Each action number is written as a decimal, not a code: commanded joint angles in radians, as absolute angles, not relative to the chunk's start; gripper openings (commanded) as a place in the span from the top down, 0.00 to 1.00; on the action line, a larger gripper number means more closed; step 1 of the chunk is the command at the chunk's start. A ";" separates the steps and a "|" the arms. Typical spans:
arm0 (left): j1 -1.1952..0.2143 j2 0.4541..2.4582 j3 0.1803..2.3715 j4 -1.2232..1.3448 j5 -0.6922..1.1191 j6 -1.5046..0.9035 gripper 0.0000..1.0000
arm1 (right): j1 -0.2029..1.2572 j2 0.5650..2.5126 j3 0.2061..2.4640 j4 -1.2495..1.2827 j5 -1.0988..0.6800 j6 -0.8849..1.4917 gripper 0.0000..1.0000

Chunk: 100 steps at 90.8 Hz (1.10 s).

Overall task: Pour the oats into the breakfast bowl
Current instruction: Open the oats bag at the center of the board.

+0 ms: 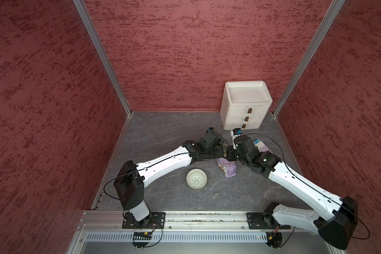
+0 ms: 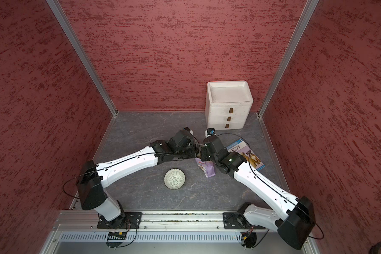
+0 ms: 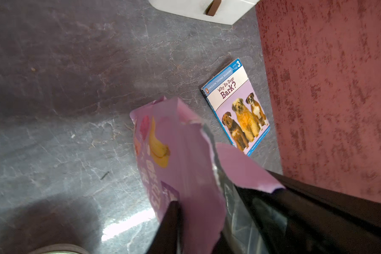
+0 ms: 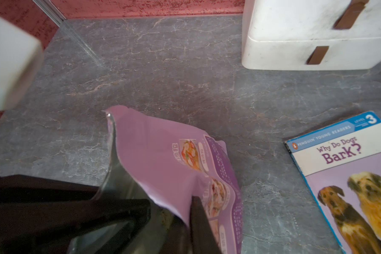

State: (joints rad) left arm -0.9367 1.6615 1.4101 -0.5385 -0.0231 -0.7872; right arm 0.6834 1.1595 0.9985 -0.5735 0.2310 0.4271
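Observation:
The lilac pouch is held up above the grey floor between both arms, its torn top pulled apart. My left gripper is shut on one wall of the pouch, a black finger pressed on its printed side. My right gripper is shut on the opposite wall of the pouch. Silver foil lining shows in the mouth; the oats are hidden inside. The breakfast bowl is empty, white with a grey lattice, sitting nearer the front and left of the pouch.
A blue dog book lies flat right of the pouch, partly under the right arm. A white three-drawer box stands against the back wall. Red walls enclose three sides.

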 commanded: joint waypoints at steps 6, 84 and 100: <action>-0.906 1.680 1.479 -0.647 -0.057 -0.713 1.00 | 0.671 1.155 1.048 -0.596 0.329 0.374 1.00; -0.770 1.837 1.799 -0.884 -0.083 -0.690 1.00 | 0.504 1.226 0.950 -0.099 0.175 0.228 0.89; -0.770 1.860 1.790 -0.869 -0.014 -0.775 1.00 | 0.504 1.131 0.853 -0.058 0.137 0.290 0.49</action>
